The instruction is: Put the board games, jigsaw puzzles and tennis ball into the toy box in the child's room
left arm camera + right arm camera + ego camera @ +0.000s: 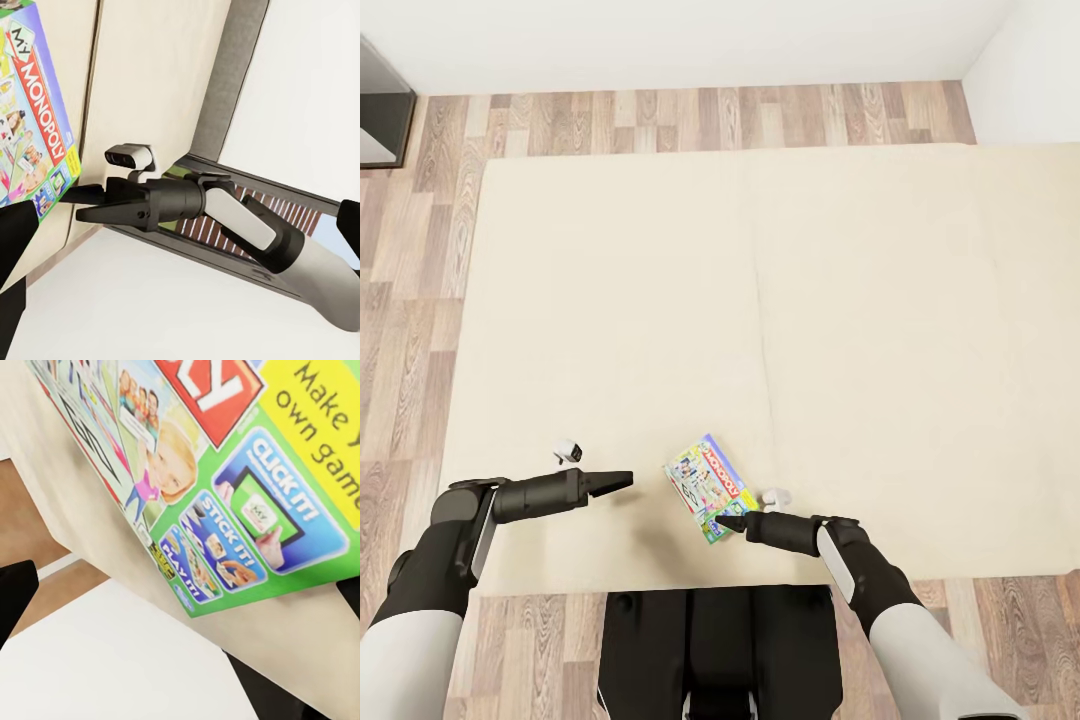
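While both arms reach forward over the near edge of the large cream mattress bed, a single flat rectangular board game box with bright green, blue and red cartoon print lies face up on it, close to that near edge and just left of the mattress seam. Its long axis runs diagonally: the far short end points away and to the left, the near short end points toward the robot and to the right. The red lettered band runs along that long axis.

The black right gripper sits at the box's near corner, its tips touching or overlapping the green edge. From the left wrist view its fingers appear as two dark points lying close together, with the box corner just beside them; whether they pinch the box cannot be told. The right wrist view shows the box's green printed face at very close range, tilted across the picture.

The black left gripper hangs over bare mattress, apart from the box on its left side, its fingers spread wide open and holding nothing.

Wood-plank floor surrounds the bed.
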